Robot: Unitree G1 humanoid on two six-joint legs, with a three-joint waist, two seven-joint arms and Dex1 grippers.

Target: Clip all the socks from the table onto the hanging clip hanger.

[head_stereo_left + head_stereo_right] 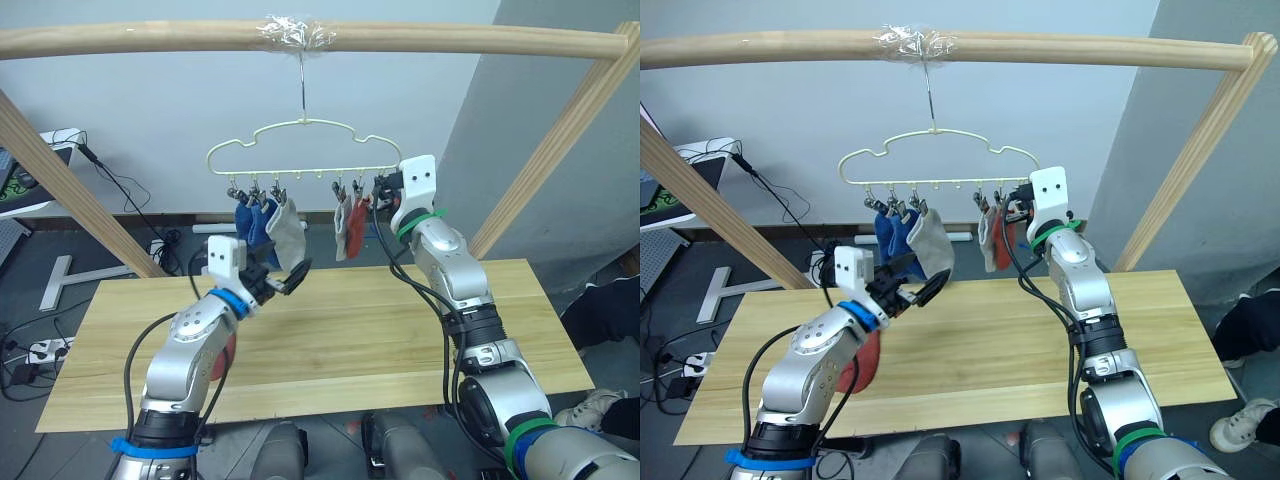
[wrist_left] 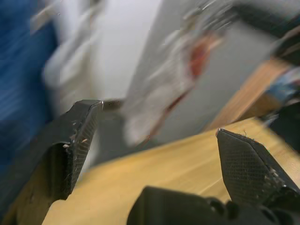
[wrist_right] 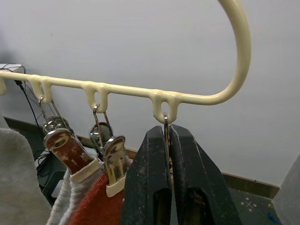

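Pale-yellow wire clip hanger (image 1: 300,150) with a wavy top hangs by its metal hook from a round wooden pole (image 1: 300,38). Soft knit socks dangle from its clips: two blue (image 1: 248,222), one light grey (image 1: 286,232), another grey (image 1: 342,230) and one rust-red (image 1: 358,226). A second rust-red sock (image 1: 862,365) lies on the pale plank worktop (image 1: 340,335). Left gripper (image 1: 285,278) fingers are spread apart; right gripper (image 3: 168,180) fingers pinch the endmost metal clip (image 3: 166,123).

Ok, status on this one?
Right gripper shut on last clip. Left gripper open, empty, over table. Five socks hung; one red sock on table under left arm.
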